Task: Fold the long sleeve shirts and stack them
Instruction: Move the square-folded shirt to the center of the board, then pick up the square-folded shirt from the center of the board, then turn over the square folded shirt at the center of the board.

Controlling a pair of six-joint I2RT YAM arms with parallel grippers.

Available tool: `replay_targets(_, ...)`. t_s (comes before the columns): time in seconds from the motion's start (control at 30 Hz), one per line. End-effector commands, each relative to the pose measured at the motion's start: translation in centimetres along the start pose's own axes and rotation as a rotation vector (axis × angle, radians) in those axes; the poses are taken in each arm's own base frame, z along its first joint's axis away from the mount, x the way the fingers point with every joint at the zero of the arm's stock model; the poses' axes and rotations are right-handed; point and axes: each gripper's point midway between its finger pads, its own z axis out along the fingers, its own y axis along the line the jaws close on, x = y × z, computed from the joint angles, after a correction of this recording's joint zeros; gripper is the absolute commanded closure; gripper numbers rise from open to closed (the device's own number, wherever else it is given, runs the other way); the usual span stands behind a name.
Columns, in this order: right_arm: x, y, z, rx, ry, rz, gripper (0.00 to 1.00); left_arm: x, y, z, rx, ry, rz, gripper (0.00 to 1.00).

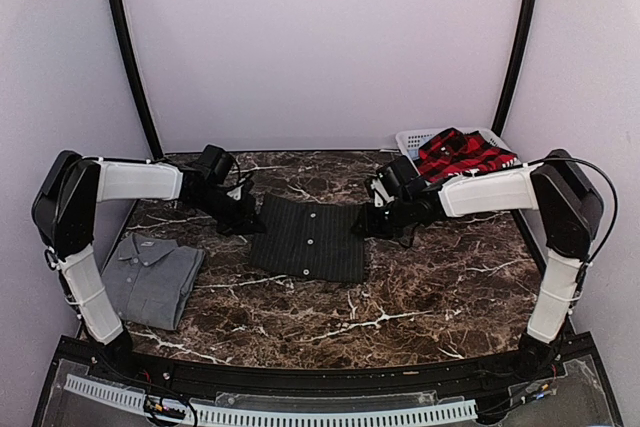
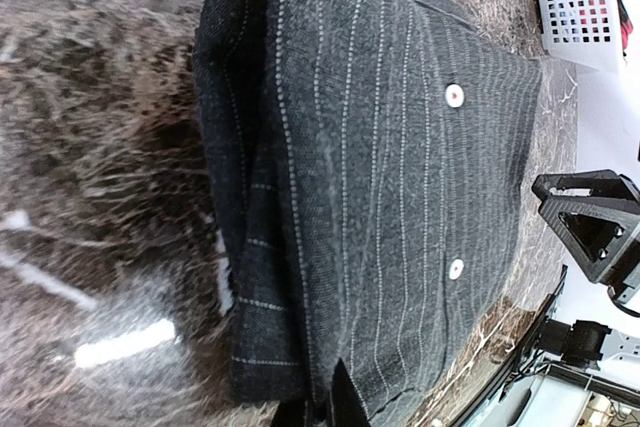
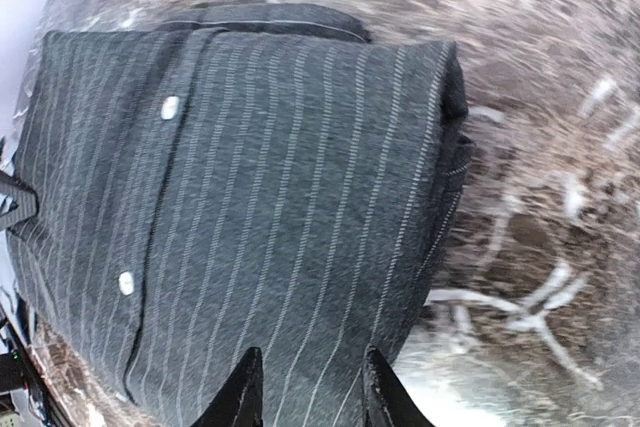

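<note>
Left pincer [image 2: 325, 405], half-hidden, on pinstripe shirt [image 2: 380, 177]

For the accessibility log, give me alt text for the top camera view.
A folded black pinstriped shirt lies mid-way across the marble table, with the left pincer and right pincer at its side edges. A folded grey shirt sits near left; a red plaid shirt lies in a white basket far right.
</note>
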Motion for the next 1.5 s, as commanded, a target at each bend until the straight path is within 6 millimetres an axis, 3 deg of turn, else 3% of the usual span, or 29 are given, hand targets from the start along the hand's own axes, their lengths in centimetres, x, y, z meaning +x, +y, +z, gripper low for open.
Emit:
replay_targets(0.0, -1.5, 2.8, 0.5, -0.023, -0.029, -0.026, 0.71, 0.9, -0.1, -3.3, -0.006, 0.016, 0.058, 1.00)
replay_targets(0.2, -1.0, 4.0, 3.2, 0.001, -0.001, -0.047, 0.76, 0.5, -0.3, -5.9, -0.013, -0.001, 0.091, 1.00)
replay_targets(0.43, 0.3, 3.6, 5.6, 0.045, 0.040, -0.048, 0.87, -0.2, -0.9, -8.1, -0.011, -0.028, 0.124, 1.00)
replay_targets(0.83, 2.4, 5.0, 8.3, 0.014, 0.078, -0.012, 0.90, -2.4, -5.7, -13.1, 0.067, -0.153, 0.242, 1.00)
replay_targets(1.17, 1.4, 12.0, 12.9, -0.263, 0.019, 0.111, 0.91, -3.8, -11.6, -14.6, 0.301, -0.181, 0.329, 1.00)
replay_targets(1.47, -0.1, 17.9, 15.7, -0.534, -0.027, 0.229, 0.92, -4.7, -14.7, -12.3, 0.407, -0.145, 0.342, 1.00)
